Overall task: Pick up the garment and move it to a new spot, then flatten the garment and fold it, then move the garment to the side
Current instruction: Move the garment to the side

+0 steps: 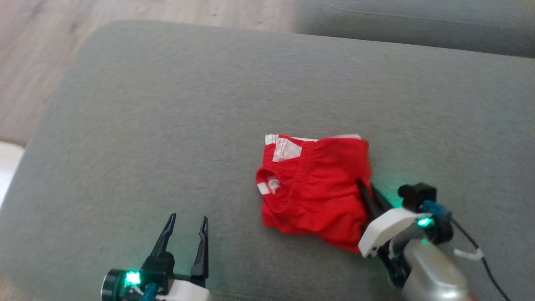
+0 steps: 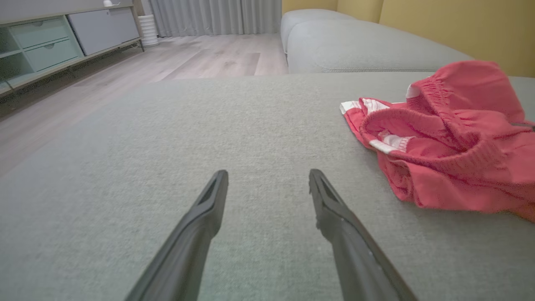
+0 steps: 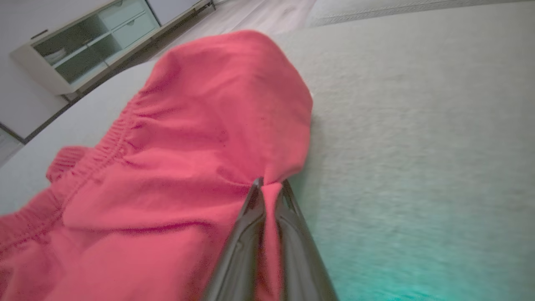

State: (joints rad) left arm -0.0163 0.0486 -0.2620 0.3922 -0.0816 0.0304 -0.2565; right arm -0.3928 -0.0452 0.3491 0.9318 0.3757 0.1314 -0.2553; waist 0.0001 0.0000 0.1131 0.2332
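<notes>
Right wrist view: R pincer [image 3: 269,184], fingers pressed together, clamps a pinched fold at the edge of the crumpled red fabric garment w/ white stripes [image 3: 200,138]. Head view: garment lies right of centre on the grey upholstered sofa cushion [image 1: 167,104], gripped side humped up. L pincer [image 1: 188,217] spread wide, holding nothing, near the cushion's front, apart from garment.

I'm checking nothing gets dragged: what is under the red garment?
The red garment lies on the grey cushion. What its folds hide beneath cannot be seen. The right gripper pinches its edge.
</notes>
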